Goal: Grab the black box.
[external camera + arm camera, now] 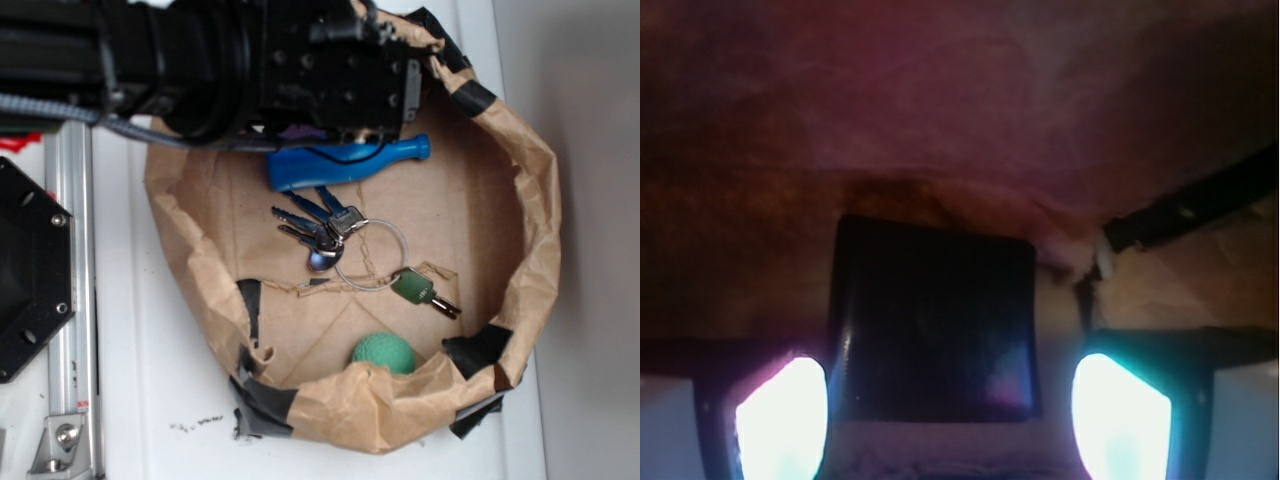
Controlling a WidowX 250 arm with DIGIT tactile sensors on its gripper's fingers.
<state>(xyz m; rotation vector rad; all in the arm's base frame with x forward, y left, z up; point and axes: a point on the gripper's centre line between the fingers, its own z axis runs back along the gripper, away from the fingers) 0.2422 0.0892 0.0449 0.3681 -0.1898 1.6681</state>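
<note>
In the wrist view the black box [935,320], glossy and squarish with rounded corners, lies on brown paper between my two glowing fingers. My gripper [955,410] is open around it. The left finger [785,415] sits close to the box's left side, while the right finger [1120,420] stands apart from its right side. In the exterior view the arm's black wrist block [340,80] hangs over the far edge of the brown paper basin [535,220] and hides both the box and the fingers.
Inside the basin lie a blue bottle [345,163], a bunch of keys [318,232] on a ring, a green-capped key [420,290] and a green ball [384,352]. A black hexagonal plate [30,270] and a metal rail [70,300] stand left. The crumpled paper wall rises behind the box.
</note>
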